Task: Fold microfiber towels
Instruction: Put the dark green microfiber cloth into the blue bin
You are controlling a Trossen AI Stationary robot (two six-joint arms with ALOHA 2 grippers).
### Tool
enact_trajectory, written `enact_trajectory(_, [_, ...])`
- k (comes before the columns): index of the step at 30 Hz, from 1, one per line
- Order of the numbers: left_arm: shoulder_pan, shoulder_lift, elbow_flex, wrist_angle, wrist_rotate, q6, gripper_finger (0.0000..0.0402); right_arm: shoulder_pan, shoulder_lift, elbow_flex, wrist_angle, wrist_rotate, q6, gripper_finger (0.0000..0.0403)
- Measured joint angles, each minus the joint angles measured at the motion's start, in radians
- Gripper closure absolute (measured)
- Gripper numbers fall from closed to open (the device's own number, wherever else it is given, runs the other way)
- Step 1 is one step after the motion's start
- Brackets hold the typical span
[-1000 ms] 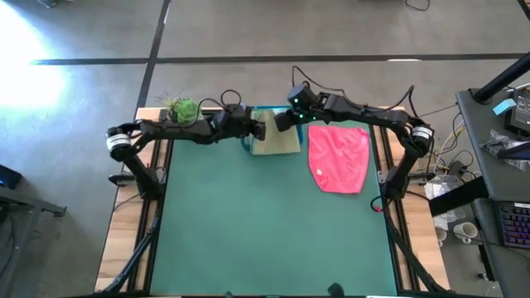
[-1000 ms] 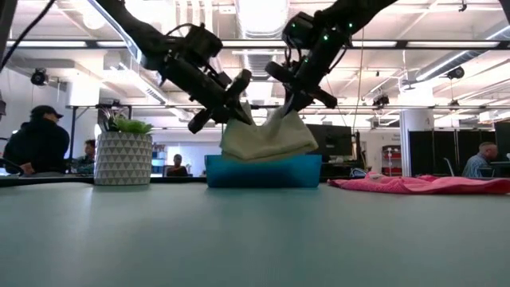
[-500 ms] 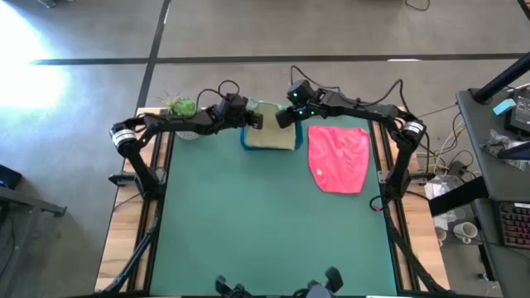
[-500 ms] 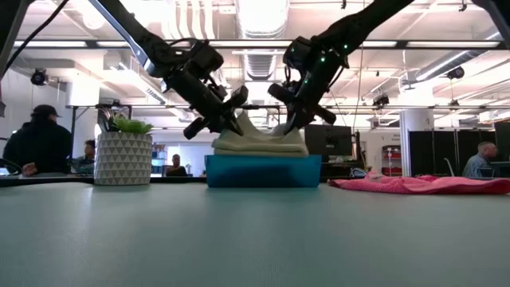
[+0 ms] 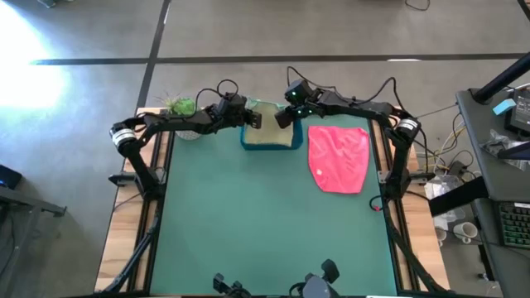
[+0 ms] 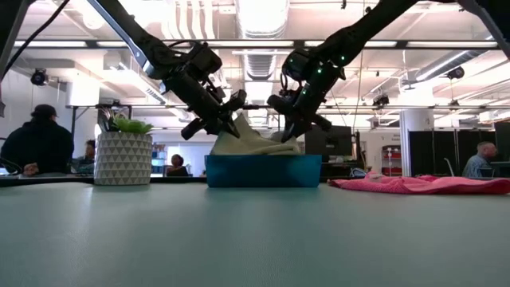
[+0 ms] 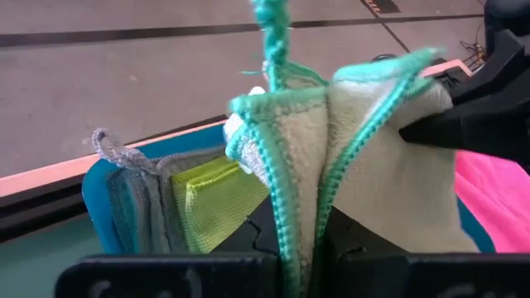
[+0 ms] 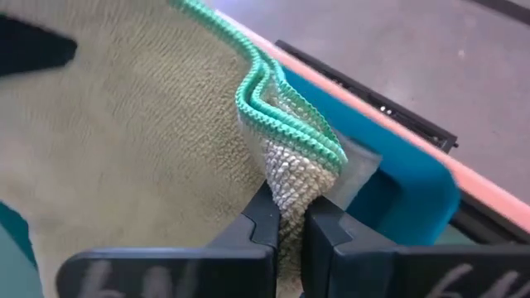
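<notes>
The folded pale sage towel with teal trim lies in the blue tray at the table's far middle, its two upper corners still raised. My left gripper is shut on the left corner and my right gripper on the right one. A grey towel and a yellow-green towel lie in the tray under the sage one. A hot pink towel lies spread flat on the table to the tray's right. My left gripper pinches the sage towel's folded corner between its two fingers, several trimmed layers together. The fingers slant down from the table's left. The corner stands up above the tray while the towel's body rests in the tray. My right gripper pinches the opposite folded corner between its two fingers, with two trimmed edges showing. It slants down from the table's right. The corner is held raised, and the cloth slopes down slack into the tray.
A potted plant in a patterned white pot stands at the far left corner. The green table mat lies bare toward the near edge. People sit in the room beyond the table.
Both grippers have moved toward the table's far edge and down with the sage towel. The towel, which hung over the tray's near wall, now lies settled in the tray with only its two held corners raised.
</notes>
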Motion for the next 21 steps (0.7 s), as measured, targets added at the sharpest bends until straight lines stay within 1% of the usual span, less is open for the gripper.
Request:
enact_trajectory(16, [0.000,0.000,-0.002,-0.009,0.000,0.001,0.0389,0.000,0.001,0.000,-0.015,-0.005,-0.003,0.0390])
enact_trajectory(21, [0.000,0.022,-0.002,-0.004,-0.001,0.000,0.0389,-0.008,0.001,0.000,-0.011,0.005,-0.060,0.0390])
